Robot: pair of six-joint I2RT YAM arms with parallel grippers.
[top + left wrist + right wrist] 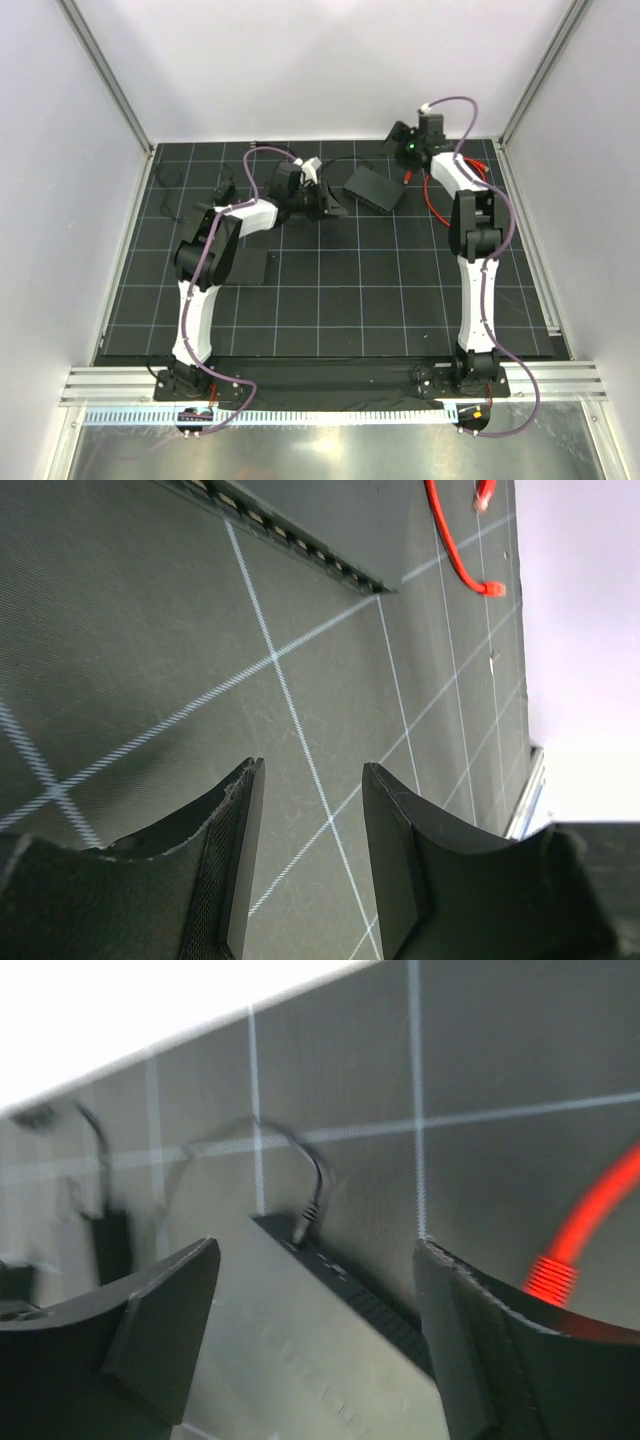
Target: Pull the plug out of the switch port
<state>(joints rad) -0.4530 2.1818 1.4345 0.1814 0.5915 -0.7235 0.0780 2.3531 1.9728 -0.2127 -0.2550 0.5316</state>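
The switch is seen at the far side of the counter, between the two tools. The right tool is held near it, fingers spread wide with nothing between them. The left tool is likewise parted and empty, low over the counter. A red cable is laid right of the switch, its plug resting free on the counter. A thin black lead is seen entering the switch's end.
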